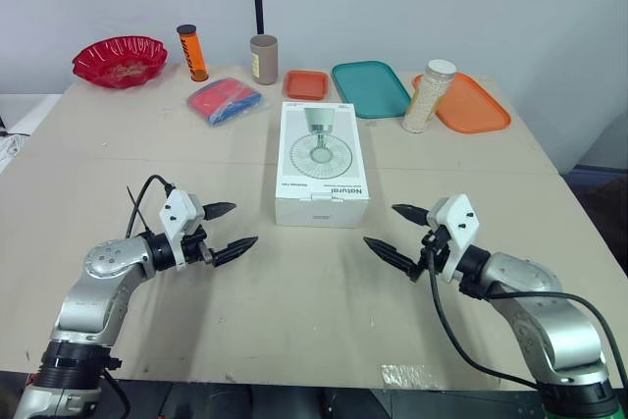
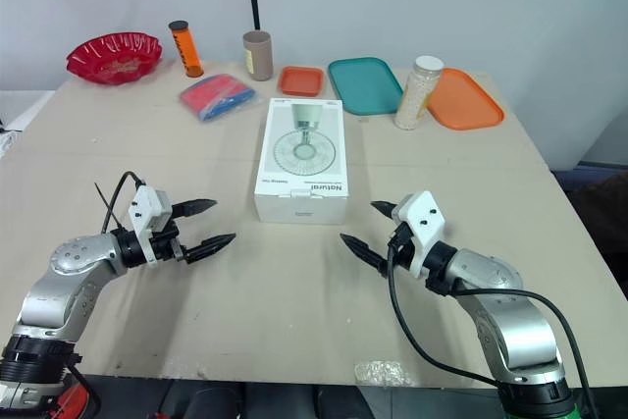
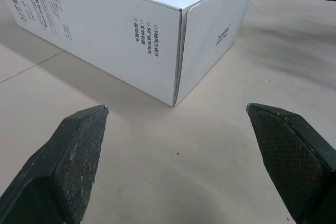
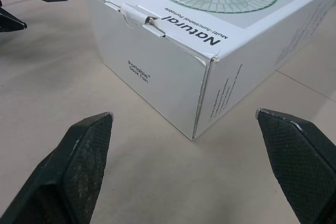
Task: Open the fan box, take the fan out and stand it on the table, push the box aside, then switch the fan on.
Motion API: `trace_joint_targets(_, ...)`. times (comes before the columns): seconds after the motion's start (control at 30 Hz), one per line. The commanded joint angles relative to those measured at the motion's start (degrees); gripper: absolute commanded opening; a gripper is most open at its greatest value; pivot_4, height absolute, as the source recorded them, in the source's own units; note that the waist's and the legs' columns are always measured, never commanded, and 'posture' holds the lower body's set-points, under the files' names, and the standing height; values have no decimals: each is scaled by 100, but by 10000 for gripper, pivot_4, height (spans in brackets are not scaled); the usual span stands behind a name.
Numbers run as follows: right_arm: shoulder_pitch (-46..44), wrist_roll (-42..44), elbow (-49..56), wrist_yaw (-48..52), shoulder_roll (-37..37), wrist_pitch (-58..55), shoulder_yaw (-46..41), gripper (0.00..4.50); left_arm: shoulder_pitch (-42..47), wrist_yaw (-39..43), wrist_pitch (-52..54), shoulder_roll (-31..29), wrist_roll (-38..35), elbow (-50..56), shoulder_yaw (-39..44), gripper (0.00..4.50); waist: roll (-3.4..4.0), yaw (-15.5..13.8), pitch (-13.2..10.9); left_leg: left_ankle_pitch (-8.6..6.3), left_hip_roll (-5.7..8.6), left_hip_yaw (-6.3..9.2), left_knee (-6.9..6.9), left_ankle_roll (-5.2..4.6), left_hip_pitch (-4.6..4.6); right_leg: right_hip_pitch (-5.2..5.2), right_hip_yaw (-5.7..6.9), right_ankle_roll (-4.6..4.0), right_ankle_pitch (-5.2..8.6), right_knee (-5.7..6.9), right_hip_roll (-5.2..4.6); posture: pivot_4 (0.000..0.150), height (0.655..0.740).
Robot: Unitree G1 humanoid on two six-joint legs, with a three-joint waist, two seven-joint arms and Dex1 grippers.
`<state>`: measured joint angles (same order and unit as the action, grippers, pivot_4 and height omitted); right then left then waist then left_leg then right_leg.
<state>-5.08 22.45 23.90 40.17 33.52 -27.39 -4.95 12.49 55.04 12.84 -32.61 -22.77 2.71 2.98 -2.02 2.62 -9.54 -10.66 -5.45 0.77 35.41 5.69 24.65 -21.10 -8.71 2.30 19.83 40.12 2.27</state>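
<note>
Both grippers hover low over the table [image 1: 294, 321] with fingers spread wide, holding nothing. Left gripper [image 1: 243, 224] sits near the fan box's near-left corner, right gripper [image 1: 381, 225] near its near-right corner, neither touching it. Fan box [image 1: 322, 164] lies flat and closed at mid-table, its tucked end flap facing the grippers.

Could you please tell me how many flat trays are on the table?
3: a small orange tray behind the fan box, a teal tray to its right, and a larger orange tray farthest right.
</note>
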Motion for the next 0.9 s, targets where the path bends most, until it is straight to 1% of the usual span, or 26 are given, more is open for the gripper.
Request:
trace_joint_targets(0.03,3,72,194,43,70,96,-110,44638,126,81,-83,-48,-115,58,127,45000,0,0,0,0,0,0,0,0,0,0,0,0,0,0,0,1500,7389)
trace_joint_targets(0.23,27,92,232,34,28,68,-31,44638,239,79,-72,-80,-64,2,126,45000,0,2,0,0,0,1,3,0,0,2,2,0,0,1,0,1500,7389)
trace_joint_targets(0.33,-55,181,186,-51,-82,-13,-52,44638,289,31,161,-35,-288,77,231,45000,0,0,0,0,0,1,2,-1,-1,2,2,0,0,1,1,1500,7389)
trace_joint_targets(0.7,-187,128,78,-8,-86,51,53,44638,213,50,126,-83,-296,121,205,45000,0,0,0,0,0,3,4,-1,0,3,4,0,0,2,0,1500,7389)
trace_joint_targets(0.8,-200,114,74,-14,-94,60,66,44638,301,93,37,10,-451,79,304,45000,0,-1,0,0,0,4,5,-1,0,3,5,0,0,2,0,1500,7389)
trace_joint_targets(0.87,-236,127,82,-32,-106,50,52,45000,455,243,186,44,-802,112,417,39824,0,-1,0,0,0,5,5,-1,0,4,6,0,0,2,0,1500,7389)
trace_joint_targets(0.9,-275,149,81,-55,-122,38,32,45000,548,279,178,46,-838,91,419,38191,0,-3,0,0,0,6,5,-1,1,4,7,0,0,2,0,1500,7389)
